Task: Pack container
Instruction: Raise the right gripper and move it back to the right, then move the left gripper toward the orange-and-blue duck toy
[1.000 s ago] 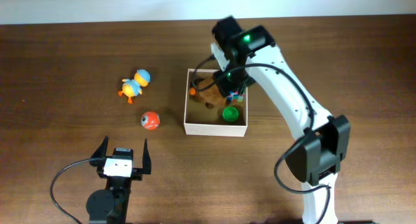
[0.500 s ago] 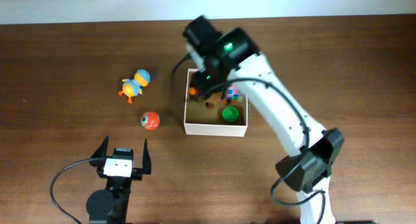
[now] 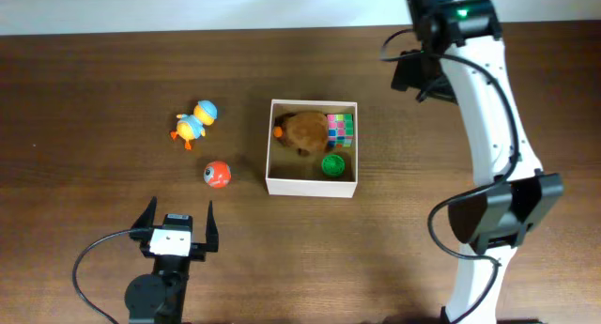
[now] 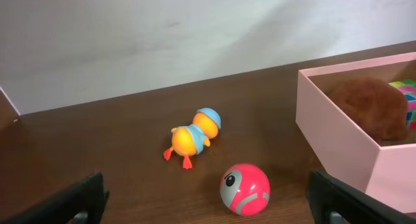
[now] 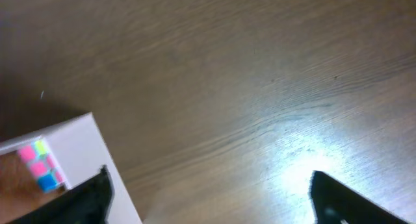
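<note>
The container (image 3: 311, 185) sits mid-table with a brown plush toy (image 3: 303, 131), a colourful cube (image 3: 340, 129) and a green toy (image 3: 332, 164) inside. It also shows in the left wrist view (image 4: 338, 143) and the right wrist view (image 5: 78, 152). An orange-and-blue duck toy (image 3: 194, 123) and a red ball (image 3: 217, 174) lie on the table left of it. My left gripper (image 3: 177, 222) is open and empty near the front edge, with the ball (image 4: 245, 189) ahead of it. My right gripper (image 3: 414, 77) is open and empty, raised to the right of the container.
The dark wooden table (image 3: 103, 89) runs to a white wall at the back. The right arm's white links stretch from the front right up to the back right.
My right arm has swung from over the container's left part out to the right and back, leaving the brown plush toy inside the container. The left arm has not moved.
</note>
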